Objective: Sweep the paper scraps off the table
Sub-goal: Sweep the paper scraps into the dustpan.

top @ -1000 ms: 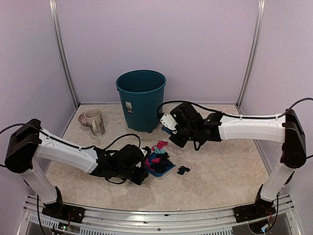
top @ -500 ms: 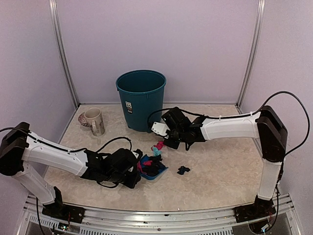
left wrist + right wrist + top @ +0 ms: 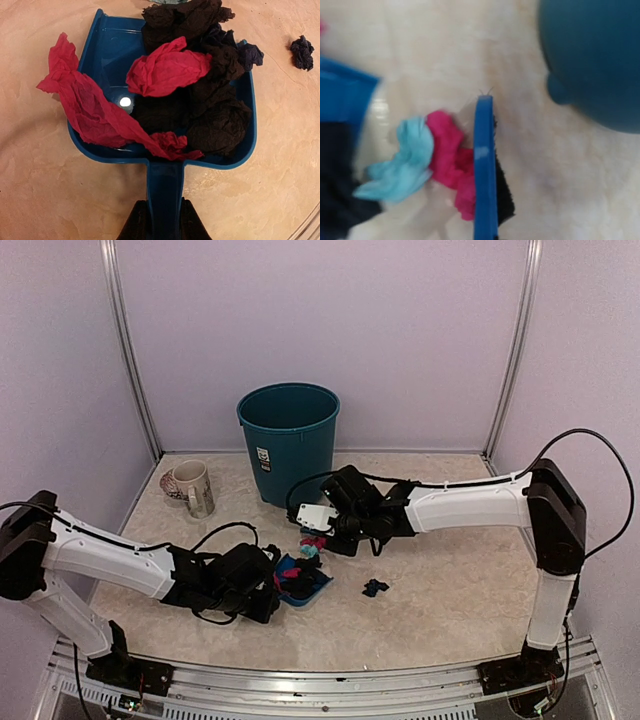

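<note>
My left gripper (image 3: pixel 164 223) is shut on the handle of the blue dustpan (image 3: pixel 115 47), which lies flat on the table (image 3: pixel 450 580). Pink paper scraps (image 3: pixel 167 67) and black ones (image 3: pixel 215 120) fill the pan. My right gripper (image 3: pixel 335 528) holds the blue hand brush (image 3: pixel 485 170), bristles down, against a pink scrap (image 3: pixel 447 150) and a teal scrap (image 3: pixel 407 160) just off the pan's open edge (image 3: pixel 342 95). Its fingers are out of the right wrist view. One dark blue scrap (image 3: pixel 375 587) lies alone to the right of the pan, also seen in the left wrist view (image 3: pixel 302 51).
A teal bin (image 3: pixel 288 445) stands at the back, close behind the brush, and fills the right wrist view's upper right (image 3: pixel 595 60). A mug (image 3: pixel 193 488) stands at the back left. Lilac walls enclose the table on three sides.
My right gripper has swung left and nearer with the brush, pushing the pink and teal scraps toward the pan. My left arm has drawn the dustpan a little left and nearer.
</note>
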Motion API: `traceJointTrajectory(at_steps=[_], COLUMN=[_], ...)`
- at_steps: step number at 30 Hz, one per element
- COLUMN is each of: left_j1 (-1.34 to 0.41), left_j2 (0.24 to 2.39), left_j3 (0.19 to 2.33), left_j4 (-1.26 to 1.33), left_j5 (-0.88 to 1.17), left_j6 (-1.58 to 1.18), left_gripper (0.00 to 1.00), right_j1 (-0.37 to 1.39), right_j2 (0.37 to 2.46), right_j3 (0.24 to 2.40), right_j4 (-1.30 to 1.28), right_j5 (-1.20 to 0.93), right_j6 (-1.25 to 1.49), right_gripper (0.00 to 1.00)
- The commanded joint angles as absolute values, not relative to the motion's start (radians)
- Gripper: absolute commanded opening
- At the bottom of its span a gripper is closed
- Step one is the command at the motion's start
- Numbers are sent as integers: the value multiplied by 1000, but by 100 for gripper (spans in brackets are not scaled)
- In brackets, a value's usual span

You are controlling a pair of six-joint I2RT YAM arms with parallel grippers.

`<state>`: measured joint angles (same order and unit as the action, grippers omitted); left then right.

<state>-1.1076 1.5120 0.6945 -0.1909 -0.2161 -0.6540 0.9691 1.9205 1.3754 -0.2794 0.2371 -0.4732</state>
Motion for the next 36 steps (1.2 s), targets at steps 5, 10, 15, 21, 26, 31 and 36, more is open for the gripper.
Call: traceJointTrajectory(at_steps=[5,10,15,21,26,31,36], left_j1=[-1051,-1048,-1049,-1052,-1078,-1106,-1109], left_j2=[1585,1628,1641,1638,1630,1625,1598], left_j3=[669,693,699,696,696,694,678], left_j4=[-206,-170,-132,-109,-104,-107,-85], left_j5=[-225,-227,-222,-223,-234,-253,-266], left_j6=[-649,-619,-596,-576,-569,-569,-567], left_gripper=[0,0,0,0,0,0,0], right_j1=[1028,1050,1059,1066,1065,1065,1065], right_j2=[1824,1762,1743,1720,1726,1732,1724], right_j3=[1333,1286,1271,1264,1293,1317,1327], right_j4=[-373,-361,-373,-365,-376,-374,-371], right_j5=[129,74,34,60,217,270,295], right_j6=[-341,-286,-252,-233,-200,-195,-191], right_gripper=[0,0,0,0,0,0,0])
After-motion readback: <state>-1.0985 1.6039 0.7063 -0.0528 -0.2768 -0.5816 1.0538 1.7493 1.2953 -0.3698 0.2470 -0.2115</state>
